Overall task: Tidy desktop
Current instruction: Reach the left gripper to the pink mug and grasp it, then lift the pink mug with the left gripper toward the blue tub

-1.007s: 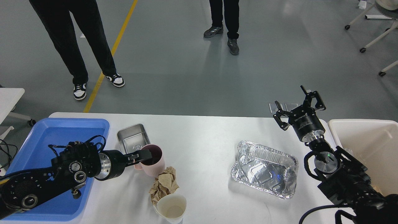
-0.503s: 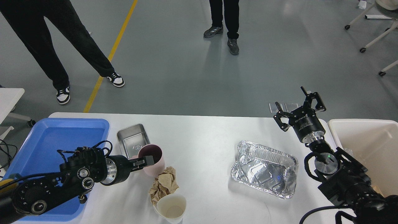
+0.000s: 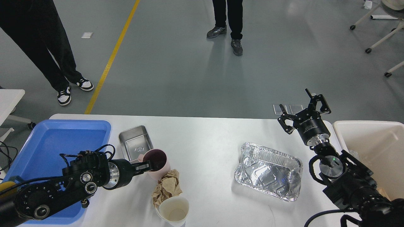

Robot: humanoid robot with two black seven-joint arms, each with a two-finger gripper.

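The white desktop (image 3: 208, 142) holds a pink mug (image 3: 159, 164), a small steel tray (image 3: 134, 142), crumpled brown paper (image 3: 167, 187), a white paper cup (image 3: 174, 211) and a foil tray (image 3: 268, 171). My left gripper (image 3: 144, 165) is shut on the mug's left rim, one finger inside and one outside. The mug leans slightly. My right gripper (image 3: 304, 108) is open and empty, raised over the desktop's far right edge, beyond the foil tray.
A blue plastic tray (image 3: 47, 138) lies at the left, partly under my left arm. A cream bin (image 3: 375, 148) stands at the right edge. Two people stand on the floor beyond the table.
My left arm has drawn back and down a little with the mug's rim in its grip, and the mug has shifted slightly and tilted. The right arm has barely moved. The person at the left walked leftward.
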